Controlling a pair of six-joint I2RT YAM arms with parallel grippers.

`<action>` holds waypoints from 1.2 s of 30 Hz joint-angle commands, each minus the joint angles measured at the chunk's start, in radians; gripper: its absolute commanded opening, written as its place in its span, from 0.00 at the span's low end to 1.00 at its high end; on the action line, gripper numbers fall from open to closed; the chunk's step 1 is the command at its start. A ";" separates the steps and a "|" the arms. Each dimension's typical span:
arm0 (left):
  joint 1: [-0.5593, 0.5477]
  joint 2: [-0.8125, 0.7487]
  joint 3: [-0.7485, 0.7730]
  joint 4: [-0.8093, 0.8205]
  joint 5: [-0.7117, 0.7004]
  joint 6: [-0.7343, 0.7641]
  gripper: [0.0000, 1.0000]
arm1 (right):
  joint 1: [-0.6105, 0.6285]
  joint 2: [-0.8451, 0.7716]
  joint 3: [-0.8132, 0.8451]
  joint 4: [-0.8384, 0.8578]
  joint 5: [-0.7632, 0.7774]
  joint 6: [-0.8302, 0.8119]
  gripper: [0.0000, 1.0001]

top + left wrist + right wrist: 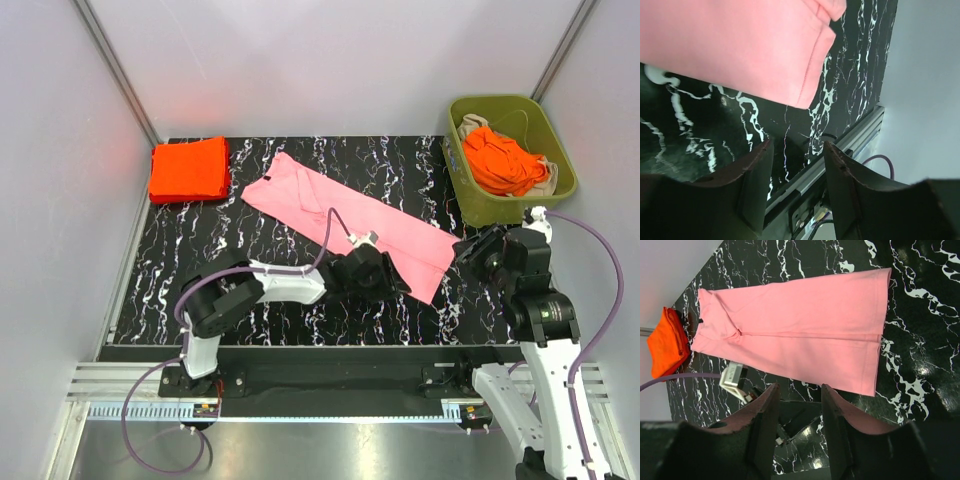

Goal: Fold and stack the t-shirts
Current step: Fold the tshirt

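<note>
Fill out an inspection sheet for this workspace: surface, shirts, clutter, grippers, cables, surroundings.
Surface: black marbled table, flat, no spills seen.
Job's things: pink shirt folded into a long strip, lying diagonally mid-table; folded orange stack in the far left corner; crumpled orange shirts in the bin.
Clutter: green bin at far right, also holding beige cloth.
Grippers: left gripper open, empty, near the pink shirt's hem; right gripper open, empty, above the table.
Cables: purple cables along both arms, off the shirts.
Surroundings: white walls; metal rail at the near edge.
</note>
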 commanded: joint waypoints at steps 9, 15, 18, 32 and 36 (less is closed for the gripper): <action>-0.053 0.166 0.111 0.093 -0.039 -0.123 0.49 | 0.004 -0.058 0.062 -0.063 0.028 0.001 0.46; -0.069 0.186 0.151 -0.003 -0.065 -0.117 0.48 | 0.004 -0.067 0.057 -0.067 0.025 0.007 0.46; -0.069 0.206 0.184 -0.032 -0.055 -0.115 0.42 | 0.004 -0.073 0.062 -0.070 0.022 0.009 0.46; -0.069 0.252 0.220 -0.082 -0.042 -0.106 0.42 | 0.004 -0.078 0.080 -0.077 0.011 0.036 0.47; -0.066 0.264 0.223 -0.083 -0.058 -0.123 0.43 | 0.004 -0.090 0.073 -0.077 0.007 0.043 0.47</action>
